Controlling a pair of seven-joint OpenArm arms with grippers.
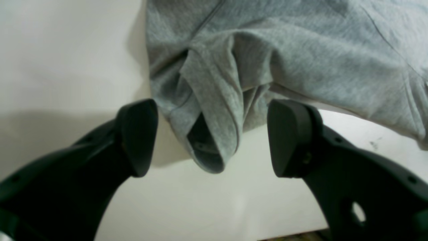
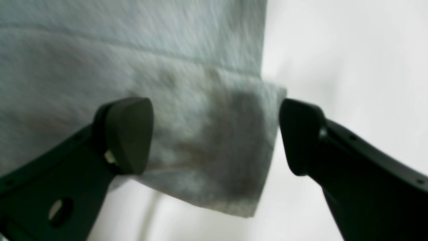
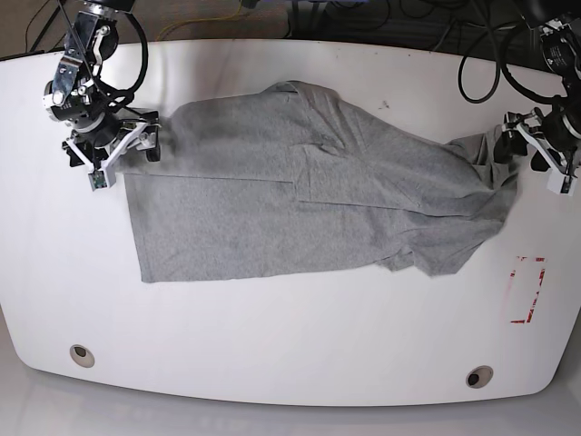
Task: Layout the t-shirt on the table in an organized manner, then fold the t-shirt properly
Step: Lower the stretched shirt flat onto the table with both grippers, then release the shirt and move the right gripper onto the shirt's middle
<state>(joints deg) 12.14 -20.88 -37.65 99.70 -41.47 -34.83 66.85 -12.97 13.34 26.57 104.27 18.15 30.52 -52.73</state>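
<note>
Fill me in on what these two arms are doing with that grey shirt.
Two robot arms are laying a grey t-shirt out on the white table. The shirt lies spread across the middle but is not flat: one part is folded over and the end near the left gripper is bunched. Both grippers sit at opposite ends of the shirt with jaws open. The right gripper straddles a corner of the fabric without pinching it. No folding proper has been done yet.

Left tool (image 1: pixel 212 137) and right tool (image 2: pixel 215 135) both gape wide, arms at opposite ends
</note>
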